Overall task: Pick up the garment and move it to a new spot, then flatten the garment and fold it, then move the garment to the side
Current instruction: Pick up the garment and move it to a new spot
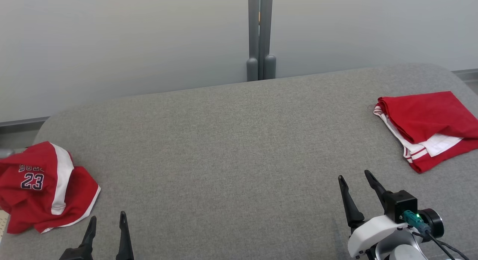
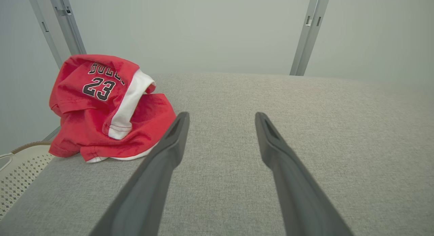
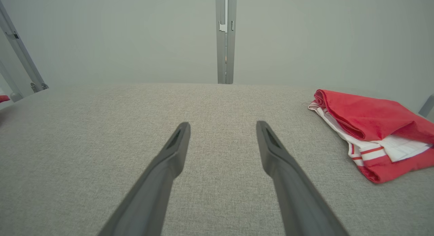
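Holding my left gripper (image 1: 108, 215) and right gripper (image 1: 353, 174) spread, empty, over the grey surface (image 1: 231, 140). Crumpled jersey (image 1: 44, 185) lies far left, lettering half buried in folds. Folded garment (image 1: 429, 129) lies far right, outer edge cut off.

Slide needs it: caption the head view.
Open left gripper and open right gripper over a grey table: crumpled red jersey at left, folded red garment at right.

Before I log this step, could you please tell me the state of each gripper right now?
Left gripper: open, holding nothing.
Right gripper: open, holding nothing.
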`<state>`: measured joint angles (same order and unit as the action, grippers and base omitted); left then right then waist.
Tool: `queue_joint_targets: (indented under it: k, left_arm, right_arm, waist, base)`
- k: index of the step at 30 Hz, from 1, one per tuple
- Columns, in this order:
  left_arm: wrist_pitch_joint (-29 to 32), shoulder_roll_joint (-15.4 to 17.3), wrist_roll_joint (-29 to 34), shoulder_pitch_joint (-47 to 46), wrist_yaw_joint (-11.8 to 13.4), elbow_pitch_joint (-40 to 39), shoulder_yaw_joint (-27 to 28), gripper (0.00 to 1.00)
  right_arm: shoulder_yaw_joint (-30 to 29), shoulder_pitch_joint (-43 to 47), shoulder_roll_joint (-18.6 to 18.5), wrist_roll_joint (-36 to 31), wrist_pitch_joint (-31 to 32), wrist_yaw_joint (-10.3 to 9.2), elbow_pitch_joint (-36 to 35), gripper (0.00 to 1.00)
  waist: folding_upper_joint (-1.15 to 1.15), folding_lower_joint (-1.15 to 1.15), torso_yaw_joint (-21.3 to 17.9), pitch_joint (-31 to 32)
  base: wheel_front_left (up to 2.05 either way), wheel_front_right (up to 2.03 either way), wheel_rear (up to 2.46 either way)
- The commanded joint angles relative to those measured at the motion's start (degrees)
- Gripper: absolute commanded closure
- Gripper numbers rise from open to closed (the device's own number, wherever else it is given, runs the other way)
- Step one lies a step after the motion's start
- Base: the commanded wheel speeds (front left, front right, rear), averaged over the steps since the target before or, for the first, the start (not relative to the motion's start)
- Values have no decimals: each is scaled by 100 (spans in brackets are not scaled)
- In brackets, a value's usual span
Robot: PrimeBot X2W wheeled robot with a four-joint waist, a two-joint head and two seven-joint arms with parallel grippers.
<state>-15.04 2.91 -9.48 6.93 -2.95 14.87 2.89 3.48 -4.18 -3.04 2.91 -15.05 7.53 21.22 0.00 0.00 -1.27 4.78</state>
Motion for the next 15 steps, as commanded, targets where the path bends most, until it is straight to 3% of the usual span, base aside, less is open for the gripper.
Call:
queue_joint_targets:
  k: [1,8,15]
  left_arm:
    - [-15,3,6,50,29,-7,-3,0]
    - [-15,4,108,-31,-18,29,40,0]
    - [-16,7,184,-30,-6,53,159,0]
  right_arm:
    - [-3,33,-11,7,-13,-9,-31,0]
    - [-17,-77,-24,-23,-13,-9,-13,0]
    - [65,-69,-31,-23,-13,-9,33,0]
  waist:
    - [0,0,7,-9]
    - [0,0,210,-93]
    - [0,0,723,-143]
  base:
    - [0,0,0]
    - [0,0,0]
    - [0,0,0]
